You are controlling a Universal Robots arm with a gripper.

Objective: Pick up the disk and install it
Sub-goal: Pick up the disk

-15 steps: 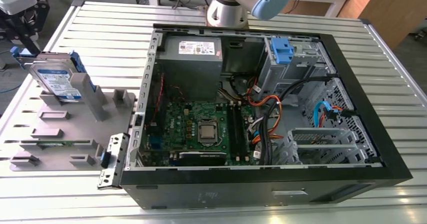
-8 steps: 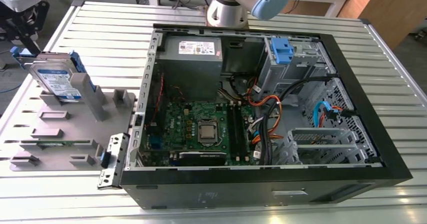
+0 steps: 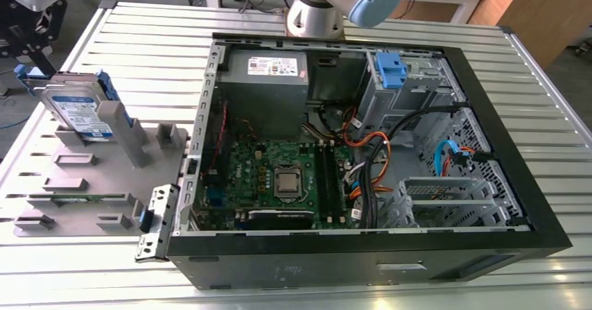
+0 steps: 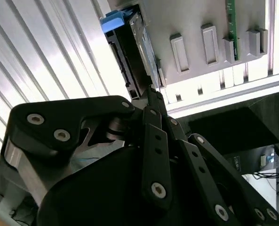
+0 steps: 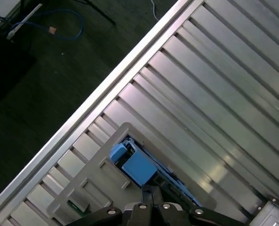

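- task barely begun: flat silver-metal disk with blue-and-white label and blue plastic side rails (image 3: 79,112) stands on edge, leaning in a slot of the light grey plastic holder rack (image 3: 138,143) on the slatted aluminium tabletop (image 3: 138,39), at the exterior view's left
- disk not lifted and not installed; it is well apart from the open black computer case (image 3: 370,268)
- black end effector (image 4: 153,94) is at the disk's upper edge in both wrist views (image 5: 151,192), with its tips just beside the blue rail (image 5: 138,165)
- end effector fingers drawn narrow, tips together, nothing between them; it looks like they may touch the disk's corner, can't tell for sure
- bare metal drive cage with blue plastic latch (image 3: 389,71) inside the case holds no disk
- writing: disk label and white sticker on the grey power-supply box (image 3: 268,67) both carry print, none legible to me
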